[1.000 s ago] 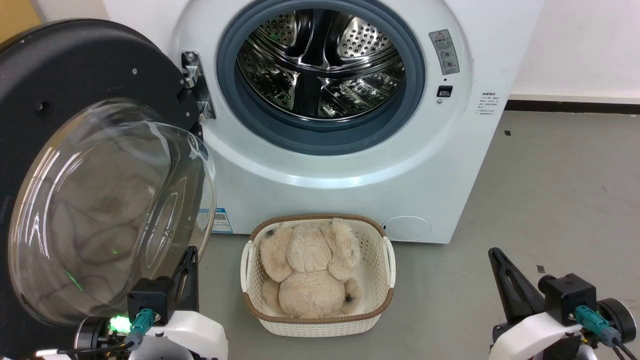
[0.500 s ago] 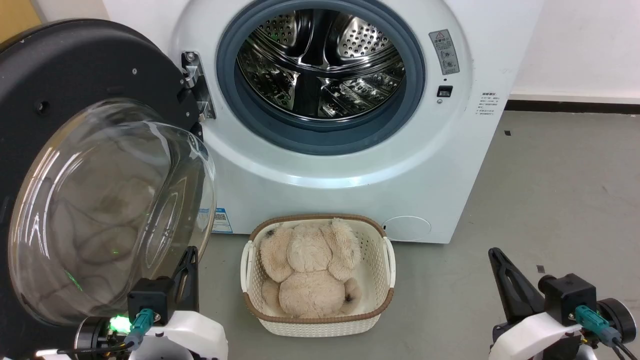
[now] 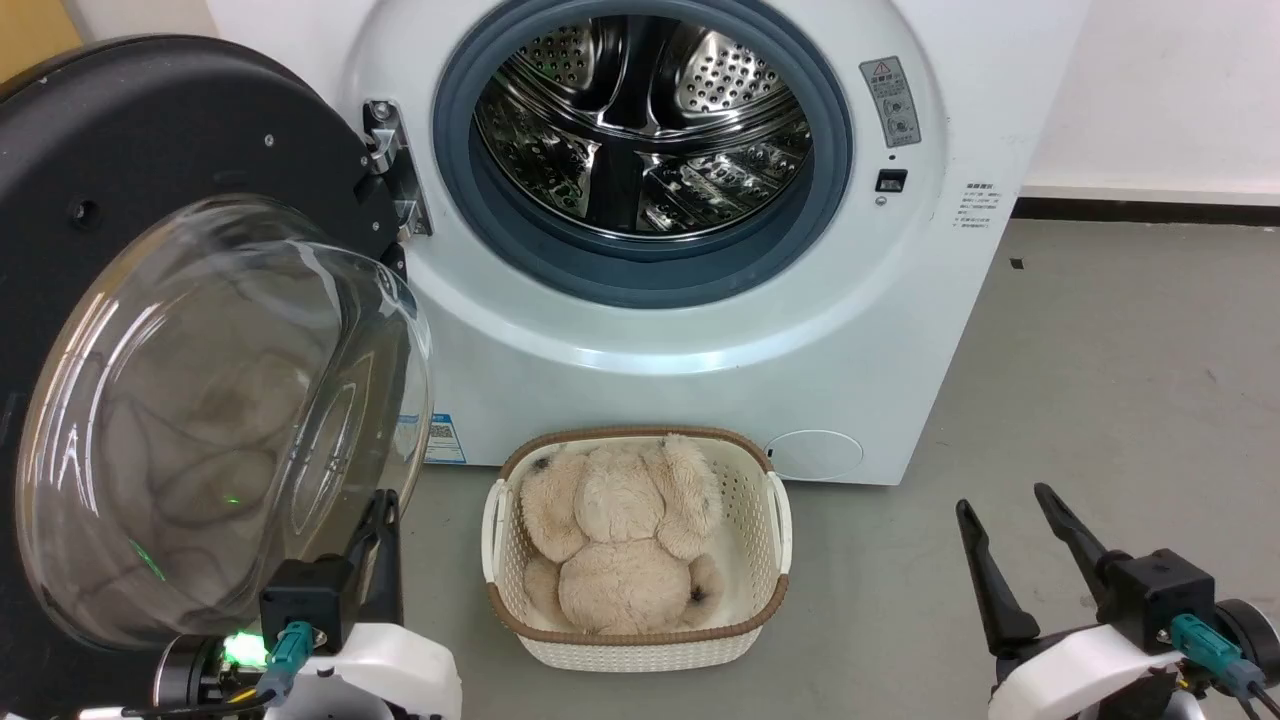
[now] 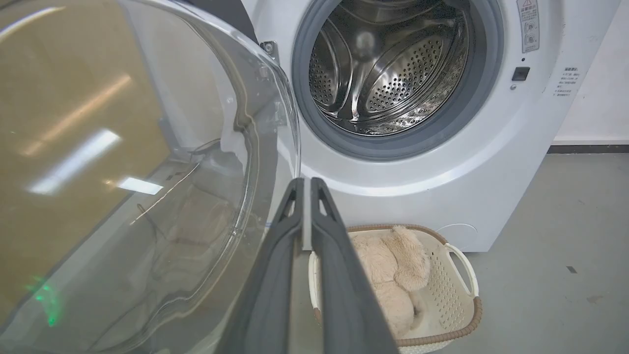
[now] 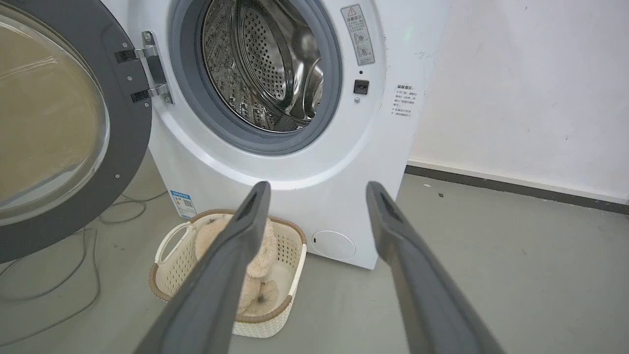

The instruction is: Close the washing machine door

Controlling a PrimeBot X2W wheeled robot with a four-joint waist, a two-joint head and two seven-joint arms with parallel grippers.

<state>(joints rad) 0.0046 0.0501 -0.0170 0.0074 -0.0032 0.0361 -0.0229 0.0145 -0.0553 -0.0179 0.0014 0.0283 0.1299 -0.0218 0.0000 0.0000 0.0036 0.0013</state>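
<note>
The washing machine door point(image 3: 150, 130) stands swung wide open on the robot's left, hanging from its metal hinge point(image 3: 390, 160) at the left edge of the washing machine point(image 3: 700, 330). Its black ring and bulging glass bowl point(image 3: 220, 420) face the robot. The round mouth of the machine is uncovered, showing the grey seal point(image 3: 640, 275) and the perforated steel drum point(image 3: 640, 120). A small blue sticker point(image 3: 443, 440) sits low on the white front.

The left gripper point(image 4: 305, 181) is low and just beside the lower right edge of the glass bowl. Its jaws are drawn close together with only a thin slit between them, and they pinch nothing. Whether it touches the glass cannot be told. The right gripper point(image 3: 1002, 498) hovers over the grey floor point(image 3: 1100, 350) on the right, well apart from the machine, with its jaws spread wide and empty.

Between the two grippers, on the floor just before the machine, a white woven basket point(image 3: 770, 520) with a brown rim holds a beige plush toy point(image 3: 620, 540).
</note>
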